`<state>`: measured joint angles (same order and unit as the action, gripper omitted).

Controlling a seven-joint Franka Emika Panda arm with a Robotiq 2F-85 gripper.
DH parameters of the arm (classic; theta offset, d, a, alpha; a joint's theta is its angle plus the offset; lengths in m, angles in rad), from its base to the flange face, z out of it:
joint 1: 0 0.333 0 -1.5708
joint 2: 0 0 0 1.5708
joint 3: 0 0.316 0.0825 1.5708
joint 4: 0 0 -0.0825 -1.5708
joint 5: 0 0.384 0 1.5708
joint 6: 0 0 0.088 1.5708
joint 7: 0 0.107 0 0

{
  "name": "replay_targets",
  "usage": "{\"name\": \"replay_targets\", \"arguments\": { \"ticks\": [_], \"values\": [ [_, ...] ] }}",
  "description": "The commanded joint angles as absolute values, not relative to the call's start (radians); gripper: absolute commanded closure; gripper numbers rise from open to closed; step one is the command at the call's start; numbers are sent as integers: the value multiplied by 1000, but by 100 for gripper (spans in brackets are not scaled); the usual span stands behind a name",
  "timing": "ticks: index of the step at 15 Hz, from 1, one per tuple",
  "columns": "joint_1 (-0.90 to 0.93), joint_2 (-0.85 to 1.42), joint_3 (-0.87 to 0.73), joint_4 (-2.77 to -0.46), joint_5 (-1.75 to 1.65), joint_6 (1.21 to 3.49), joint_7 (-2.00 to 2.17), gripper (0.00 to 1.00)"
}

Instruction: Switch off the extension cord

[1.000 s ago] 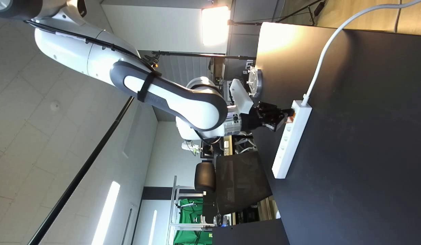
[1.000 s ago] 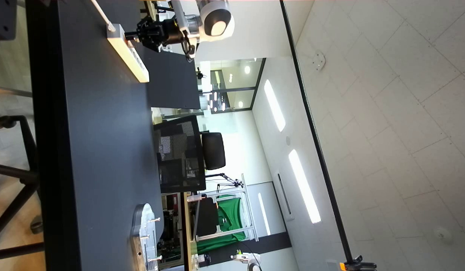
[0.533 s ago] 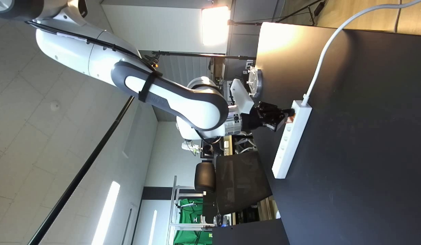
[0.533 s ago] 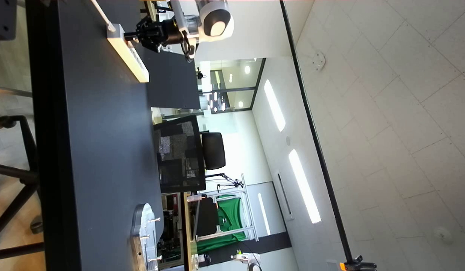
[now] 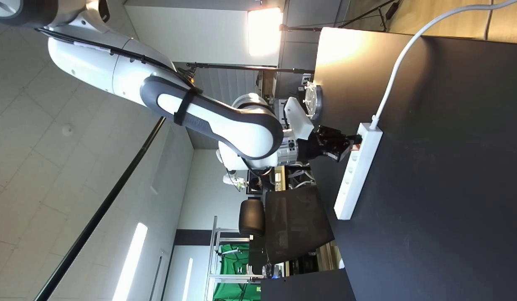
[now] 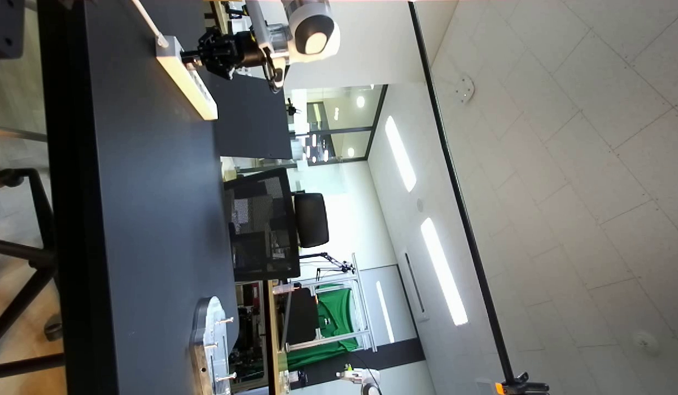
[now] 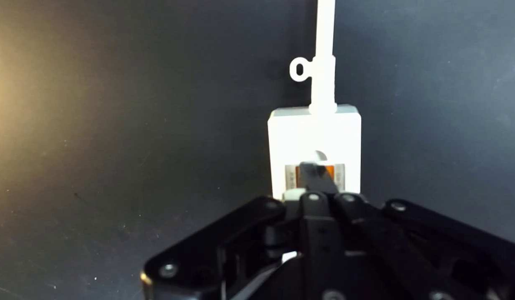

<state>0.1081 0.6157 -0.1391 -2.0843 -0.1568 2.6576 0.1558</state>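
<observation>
The white power strip point(image 5: 358, 172) lies on the dark tabletop point(image 5: 442, 188), right of centre in an exterior view, slanting from its cable end at the top down to the left. A row of round sockets point(image 5: 350, 169) runs along the face turned to the left of that frame, and the white cable point(image 7: 325, 25) curves away to the upper right corner. In the wrist view the cable runs to the top edge from a sleeve point(image 7: 323, 83) with a small ring point(image 7: 293, 69) on its left side.

The black hand point(image 7: 313, 168) rises from the bottom of the wrist view with its fingers together. The tips lie over the orange rocker switch point(image 7: 330, 171), near the cable end of the strip, hiding part of it; they appear to touch it. Whether the switch is pressed cannot be told.

The white and grey robot arm point(image 5: 241, 133) reaches in from the upper left of an exterior view, below a bright light panel point(image 5: 264, 31). In an exterior view, a pale board point(image 6: 217, 332) with short pegs point(image 6: 226, 377) sits on the tabletop at the bottom, left of centre, well apart from the strip at the upper left. Near the middle stands a black mesh office chair point(image 6: 262, 219), with a green cloth point(image 6: 336, 307) lower down.
</observation>
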Motion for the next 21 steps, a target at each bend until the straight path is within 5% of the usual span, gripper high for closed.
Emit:
{"name": "replay_targets", "arguments": {
  "ticks": [1,9,21],
  "values": [
    [12,657,-55,-2040,-75,2629,68,100],
    [-340,756,151,-1880,293,2357,-392,100],
    [-364,733,126,-1784,417,2168,-450,100]
  ]
}}
